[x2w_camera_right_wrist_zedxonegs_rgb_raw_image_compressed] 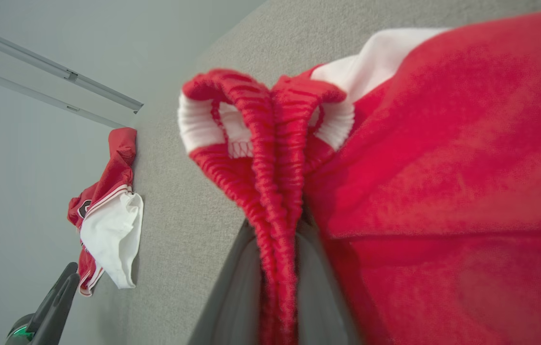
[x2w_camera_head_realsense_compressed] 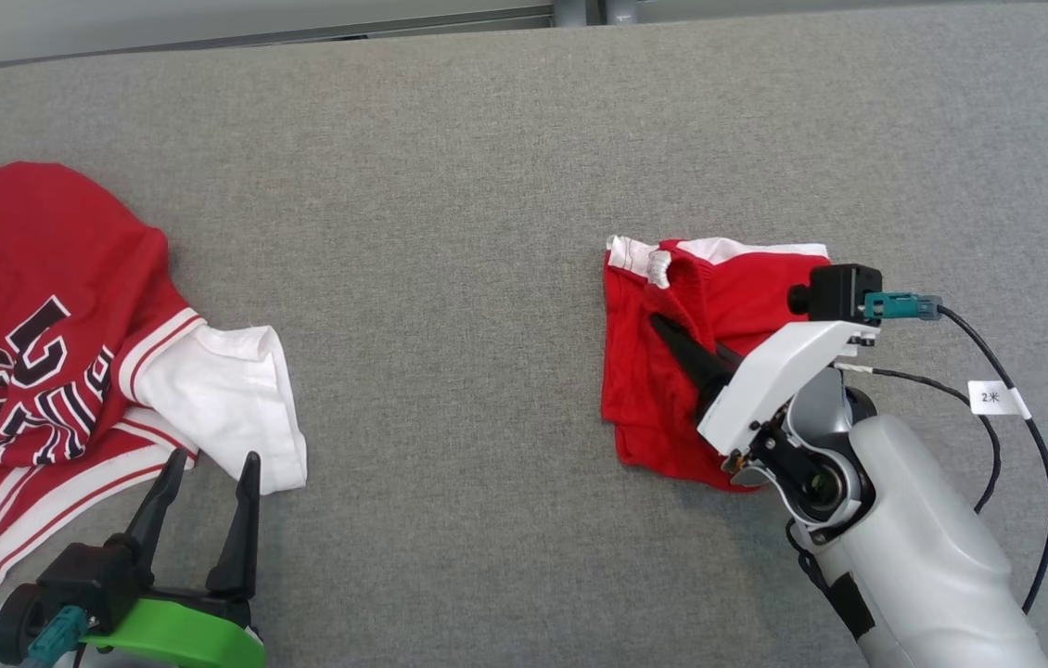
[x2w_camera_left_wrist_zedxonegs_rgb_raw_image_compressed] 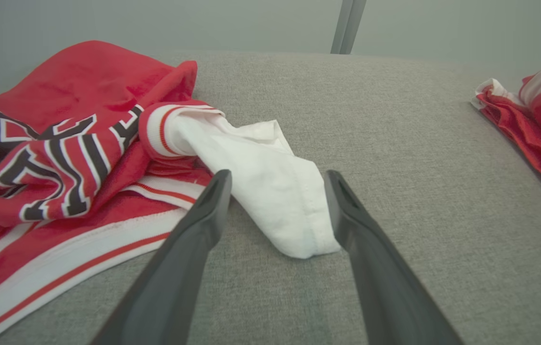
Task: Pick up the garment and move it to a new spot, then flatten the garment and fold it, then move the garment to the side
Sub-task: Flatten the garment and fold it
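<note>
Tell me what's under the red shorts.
The shorts lie on the grey surface; right gripper shut on the waistband. Anything beneath the folded cloth is covered.

The left claw (x2w_camera_head_realsense_compressed: 214, 456) has a green base, the right forearm (x2w_camera_head_realsense_compressed: 932, 557) pale grey.

Item: garment (x2w_camera_head_realsense_compressed: 663, 390), one pair of red sports shorts in soft knit with white side trim (x2w_camera_head_realsense_compressed: 747, 249). It is lying bunched and doubled over on the right half of the grey table (x2w_camera_head_realsense_compressed: 450, 186), with its layers showing at the near-left corner. Its ribbed elastic waistband (x2w_camera_right_wrist_zedxonegs_rgb_raw_image_compressed: 275, 158) is puckering into a tight red fold, white lining peeking out on either side. My right claw (x2w_camera_head_realsense_compressed: 672, 330) is pinching that fold between its closed fingers, reaching in from the near-right side. The remaining cloth is resting wrinkled on the table and is not lying flat.
</note>
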### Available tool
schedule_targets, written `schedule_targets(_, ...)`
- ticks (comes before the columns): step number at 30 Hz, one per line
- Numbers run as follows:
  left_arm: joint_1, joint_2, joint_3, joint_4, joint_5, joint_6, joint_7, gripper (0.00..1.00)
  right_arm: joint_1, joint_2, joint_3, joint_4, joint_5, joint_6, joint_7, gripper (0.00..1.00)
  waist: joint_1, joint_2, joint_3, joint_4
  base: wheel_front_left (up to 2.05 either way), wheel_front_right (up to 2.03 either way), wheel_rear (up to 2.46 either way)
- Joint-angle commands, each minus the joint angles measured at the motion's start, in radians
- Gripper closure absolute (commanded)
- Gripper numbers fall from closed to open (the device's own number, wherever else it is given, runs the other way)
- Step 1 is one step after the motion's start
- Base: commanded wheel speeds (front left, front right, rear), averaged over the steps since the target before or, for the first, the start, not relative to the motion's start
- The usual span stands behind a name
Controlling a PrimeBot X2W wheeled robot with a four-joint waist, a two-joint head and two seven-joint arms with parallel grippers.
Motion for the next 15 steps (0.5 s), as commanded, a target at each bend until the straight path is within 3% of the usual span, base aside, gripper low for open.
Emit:
schedule_targets(1,-0.004,0.011,-0.003,0.0,-0.006,-0.002,0.0,0.0,-0.032,-0.002,0.026,0.021,0.02,0.001,-0.035,0.63,0.0,0.0023,-0.003,-0.002,0.0,0.0,0.0)
schedule_targets(2,-0.002,0.012,-0.005,0.0,-0.008,-0.002,0.0,0.0,-0.041,-0.002,0.042,0.028,0.033,0.001,-0.047,0.09,0.0,0.0023,-0.003,-0.003,0.0,0.0,0.0)
schedule_targets(3,-0.001,0.012,-0.008,0.003,-0.009,-0.002,0.0,0.0,-0.046,-0.002,0.056,0.035,0.05,0.001,-0.057,0.0,0.0,0.0023,-0.004,-0.003,0.0,0.0,0.0)
schedule_targets(9,0.01,0.016,-0.016,0.011,-0.013,-0.002,0.0,0.0,-0.063,-0.003,0.106,0.024,0.118,0.001,-0.13,0.0,0.0,0.0023,-0.012,-0.005,0.0,0.0,0.0)
schedule_targets(15,0.029,-0.004,0.003,0.002,-0.011,-0.002,0.0,0.0,-0.014,-0.003,0.063,-0.064,0.137,0.001,-0.165,0.0,0.0,0.0023,-0.015,-0.007,0.0,0.0,0.0)
